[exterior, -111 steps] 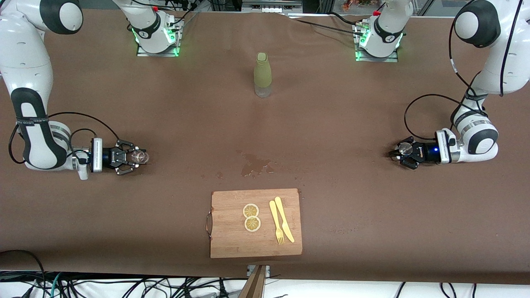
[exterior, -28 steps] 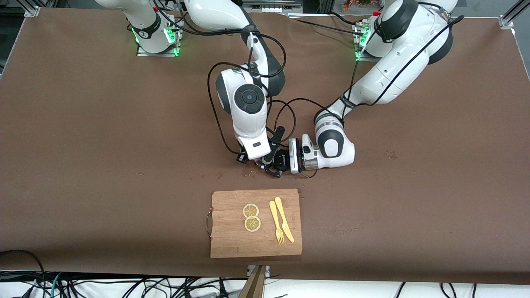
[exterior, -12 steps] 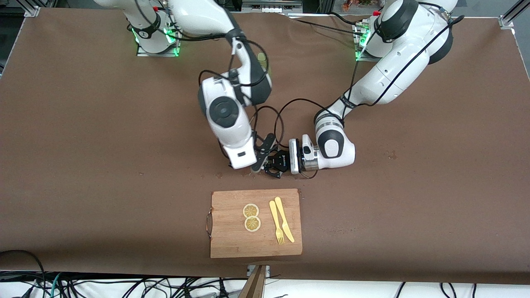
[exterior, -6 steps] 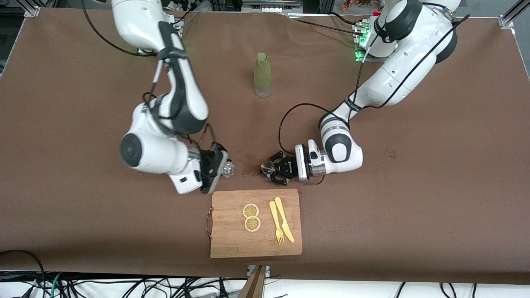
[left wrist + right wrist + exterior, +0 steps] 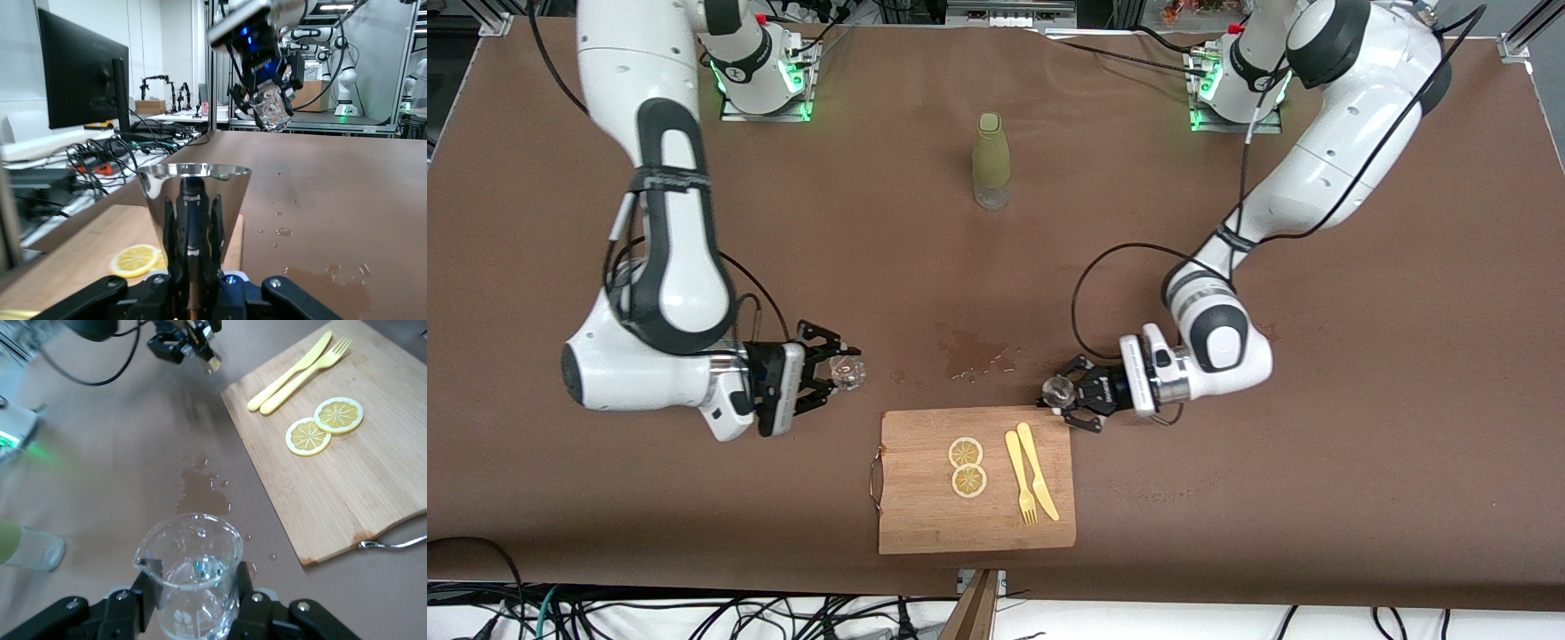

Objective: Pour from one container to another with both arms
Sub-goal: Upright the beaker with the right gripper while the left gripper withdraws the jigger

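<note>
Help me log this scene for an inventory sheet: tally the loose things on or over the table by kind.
Lemon slices: 2
Yellow cutlery, fork and knife: 2
Pouring vessels, glass beaker and metal cup: 2
Cutting board: 1
Green bottle: 1
Total: 8

A brown cloth covers the table (image 5: pixel 1360 498), darkened by a wet patch (image 5: pixel 974 348) near its middle. Tangled cables (image 5: pixel 694 613) lie along the near edge. In the left wrist view, a dark monitor (image 5: pixel 80 77) stands beside it, under bright ceiling lights
</note>
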